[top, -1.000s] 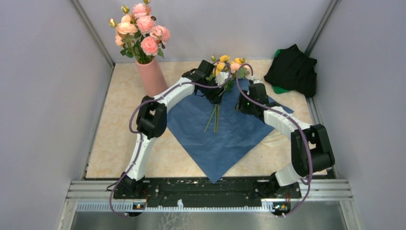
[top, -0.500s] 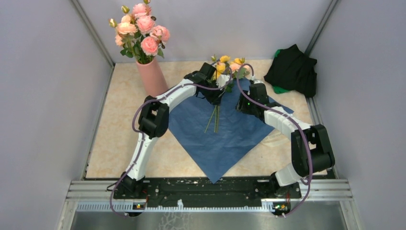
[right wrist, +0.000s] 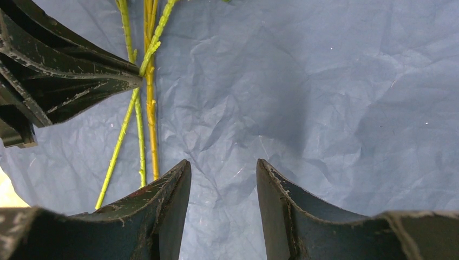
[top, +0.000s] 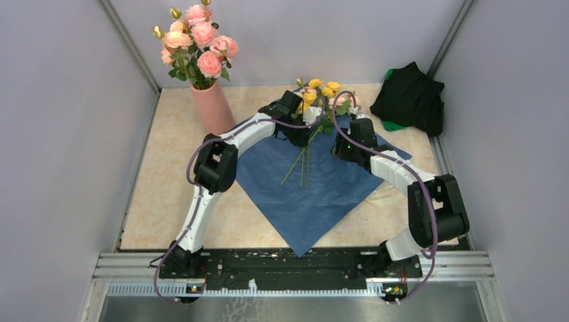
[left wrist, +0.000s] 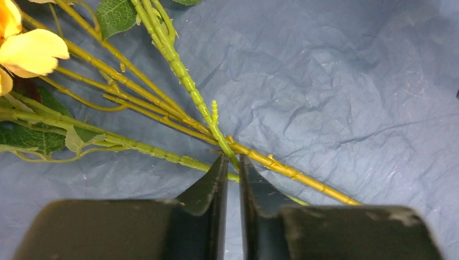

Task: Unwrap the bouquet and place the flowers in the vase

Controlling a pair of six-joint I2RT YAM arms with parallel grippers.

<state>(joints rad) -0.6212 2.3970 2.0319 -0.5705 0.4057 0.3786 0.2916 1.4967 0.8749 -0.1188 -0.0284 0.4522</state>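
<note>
The bouquet is unwrapped. Its blue paper lies spread flat on the table with the flowers on its far part, yellow and peach blooms pointing away and thin green stems trailing toward me. My left gripper is shut on one green stem where several stems cross. From the right wrist view, those same black fingertips pinch the stem. My right gripper hovers open over bare blue paper, just right of the stems, holding nothing. The salmon-pink vase stands at the far left.
Larger pink roses fill the vase. A black cloth heap lies in the far right corner. Grey walls close in the table on three sides. A pale strip pokes out at the paper's right edge.
My left gripper has closed its jaws onto the stems. The stems have swung and spread slightly on the paper. The right arm has barely moved.
</note>
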